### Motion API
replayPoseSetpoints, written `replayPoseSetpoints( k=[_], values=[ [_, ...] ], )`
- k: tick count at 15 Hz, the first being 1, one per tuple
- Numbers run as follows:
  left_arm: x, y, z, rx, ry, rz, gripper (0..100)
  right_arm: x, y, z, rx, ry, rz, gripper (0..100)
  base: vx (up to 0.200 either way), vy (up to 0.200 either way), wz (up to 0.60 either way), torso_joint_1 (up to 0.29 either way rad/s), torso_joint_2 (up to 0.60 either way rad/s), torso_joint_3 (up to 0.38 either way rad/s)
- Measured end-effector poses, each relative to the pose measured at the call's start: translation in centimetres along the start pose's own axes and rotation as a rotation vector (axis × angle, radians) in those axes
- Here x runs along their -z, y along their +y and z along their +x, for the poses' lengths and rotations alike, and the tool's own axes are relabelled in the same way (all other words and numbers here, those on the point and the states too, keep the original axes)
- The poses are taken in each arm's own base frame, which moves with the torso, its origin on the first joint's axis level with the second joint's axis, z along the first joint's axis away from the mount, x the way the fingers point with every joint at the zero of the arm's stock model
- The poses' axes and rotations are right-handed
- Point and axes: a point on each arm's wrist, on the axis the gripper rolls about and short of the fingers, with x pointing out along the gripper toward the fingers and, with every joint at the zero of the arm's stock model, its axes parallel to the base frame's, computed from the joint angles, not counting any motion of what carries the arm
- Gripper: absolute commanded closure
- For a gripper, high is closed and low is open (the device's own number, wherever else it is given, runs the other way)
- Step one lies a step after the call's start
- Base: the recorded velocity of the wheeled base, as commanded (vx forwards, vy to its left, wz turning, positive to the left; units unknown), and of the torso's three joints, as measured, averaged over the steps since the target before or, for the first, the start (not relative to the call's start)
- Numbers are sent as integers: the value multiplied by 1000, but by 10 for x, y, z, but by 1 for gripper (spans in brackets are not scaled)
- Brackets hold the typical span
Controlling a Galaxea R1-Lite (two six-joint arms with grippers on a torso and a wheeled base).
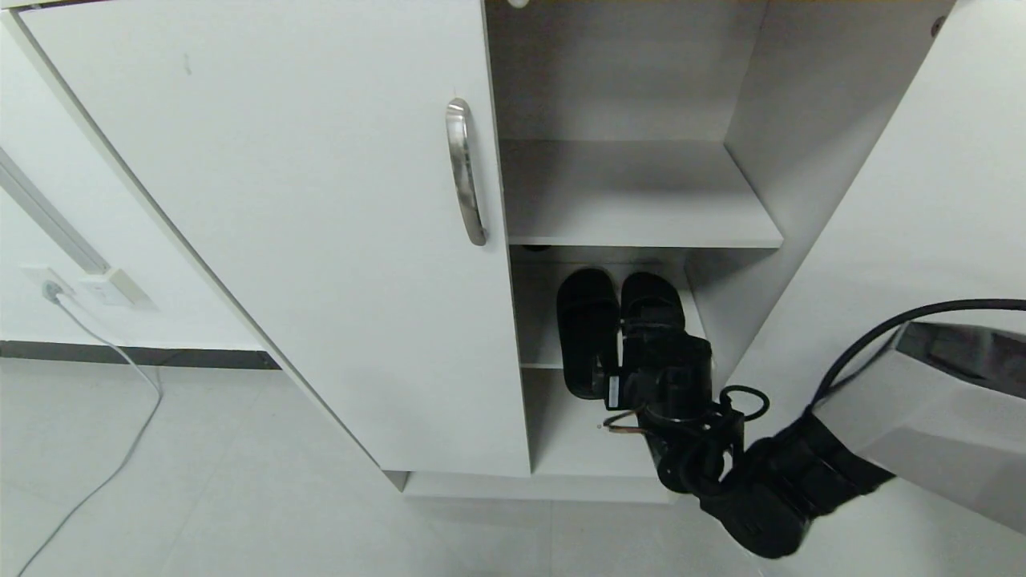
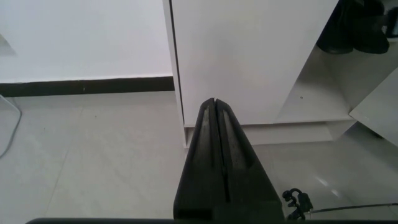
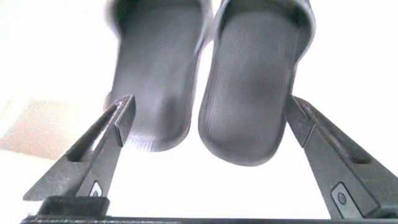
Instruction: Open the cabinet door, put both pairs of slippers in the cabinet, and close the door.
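Head view, white cabinet (image 1: 280,200) on grey tiled floor (image 1: 208,497), wall socket (image 1: 50,287), cable (image 1: 159,390)

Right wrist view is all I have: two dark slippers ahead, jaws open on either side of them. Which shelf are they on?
Observer: The slippers lie on the middle shelf, on the side where the right door stands open.
Operator: Is the left arm near them?
Observer: No. The left gripper hangs over the floor in front of the closed left door, jaws shut.
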Motion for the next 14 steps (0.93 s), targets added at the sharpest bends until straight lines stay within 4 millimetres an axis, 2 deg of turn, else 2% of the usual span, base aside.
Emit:
replayPoseSetpoints(
  k=[1,3,5,14],
  values=[
    [0,0,0,0,0,0,100,-1,-1,-18,-27,0,-2,0,-200,0,0,-2,7,2],
    [0,0,0,0,0,0,100,-6,-2,-32,-51,-9,26,0,-200,0,0,7,2,2],
    [0,0,0,0,0,0,100,-10,-4,-36,-58,-15,33,0,-200,0,0,2,5,7],
    [0,0,0,-2,0,-8,100,-14,-5,-41,-64,-21,37,0,0,0,0,0,0,0]
  ],
)
